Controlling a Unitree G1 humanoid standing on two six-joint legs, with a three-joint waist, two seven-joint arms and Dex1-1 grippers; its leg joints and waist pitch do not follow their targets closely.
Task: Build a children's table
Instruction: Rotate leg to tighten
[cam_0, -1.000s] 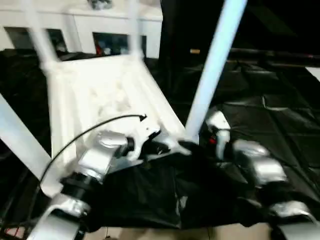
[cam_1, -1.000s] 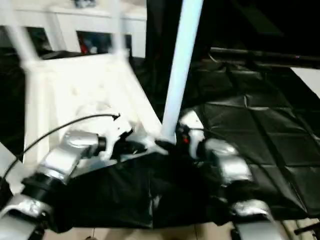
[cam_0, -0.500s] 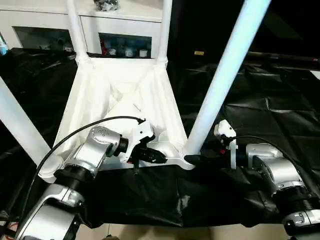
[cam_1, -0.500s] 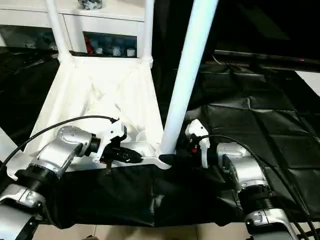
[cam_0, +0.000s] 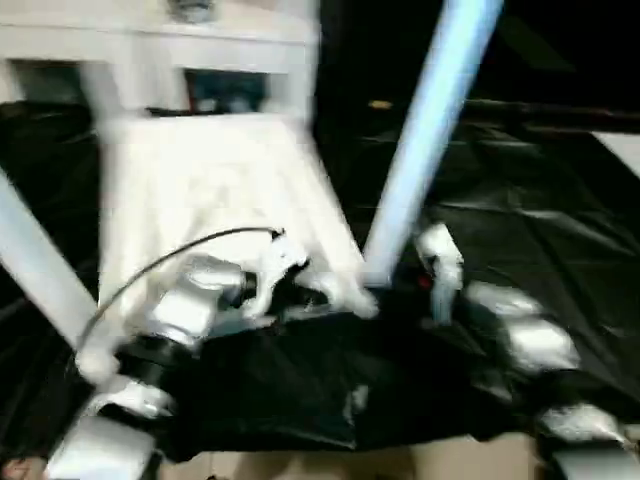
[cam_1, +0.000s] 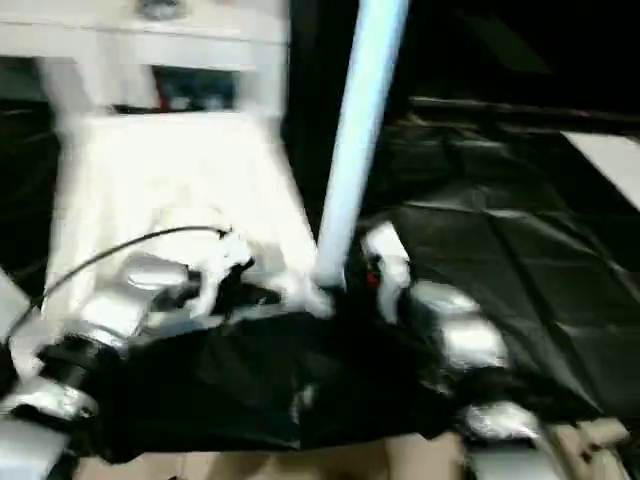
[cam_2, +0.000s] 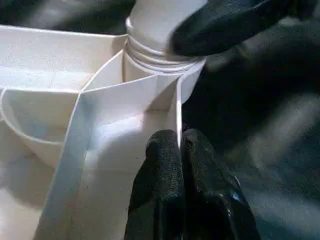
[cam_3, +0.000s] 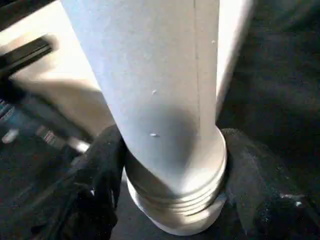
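Observation:
The children's table lies upside down on a black sheet, its white tabletop (cam_0: 200, 180) ribbed side up with legs standing in the corner sockets. At the near right corner rises one leg (cam_0: 420, 130). My left gripper (cam_2: 179, 142) is shut on the thin rim wall of the tabletop (cam_2: 100, 150) just beside that socket. My right gripper (cam_3: 172, 165) wraps the threaded base of this leg (cam_3: 160, 75), with its black fingers (cam_3: 102, 165) pressed on both sides. In the left eye view the two grippers, left (cam_0: 320, 290) and right (cam_0: 400, 290), meet at this corner.
Another leg (cam_0: 35, 260) slants up at the near left, and two more stand at the far corners. A white cabinet (cam_0: 150, 40) with glass doors is behind the table. The black sheet (cam_0: 520, 200) covers the ground to the right. A pale floor strip (cam_0: 400, 465) runs nearest me.
The head view is blurred, and the whole picture has shifted only a little. Both grippers stay at the near right corner, and the leg still stands in its socket.

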